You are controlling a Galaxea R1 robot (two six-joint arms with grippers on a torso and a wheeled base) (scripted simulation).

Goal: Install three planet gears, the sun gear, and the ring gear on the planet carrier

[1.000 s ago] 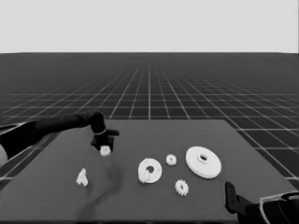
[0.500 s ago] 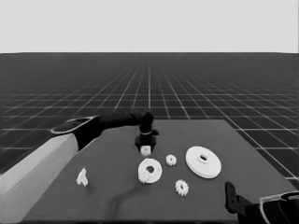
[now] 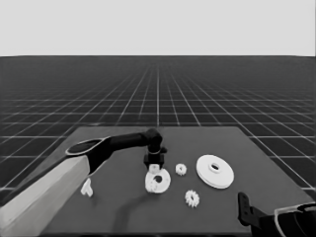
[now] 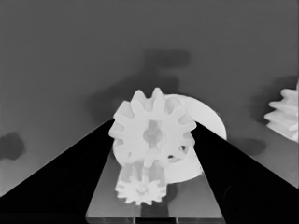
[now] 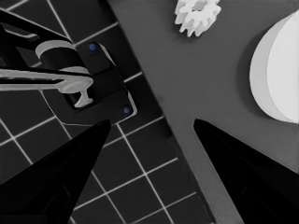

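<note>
Gear (image 4: 152, 133) sits clamped between the left gripper (image 3: 154, 161)'s two fingers, flat face toward the wrist cam, teeth showing all round. Directly under the gripper lies the smaller round part (image 3: 158, 180), i.e. the planet carrier. A second small gear (image 4: 140, 189) shows in the wrist view just below the held one; it looks already seated on the carrier, though I can't tell how fully.

Step in hand, as I judge it: placing a planet gear onto the carrier w/ the left arm. The gripper hovers just above the carrier's far edge, gear not yet released.

Out from there: one loose gear (image 3: 181, 169) lies just to the gripper's right, btwn carrier and the larger round part (image 3: 215, 171), which rests further right, well apart from the tool. Another loose gear (image 3: 192, 198) lies nearer the camera, right of the carrier. The thin white piece (image 3: 87, 187) is off to the gripper's left, beside the arm's pale section.

Right gripper (image 5: 149, 135) is parked at the table's near right corner, fingers spread w/ nothing btwn them; its wrist cam catches that near gear and the edge of the larger part.

Next move prob. calls for fine alignment: centre hole over its seat on the carrier, teeth clear of the seated neighbour, then straight down and let go. Tilt or tooth clash would leave it cocked.
</note>
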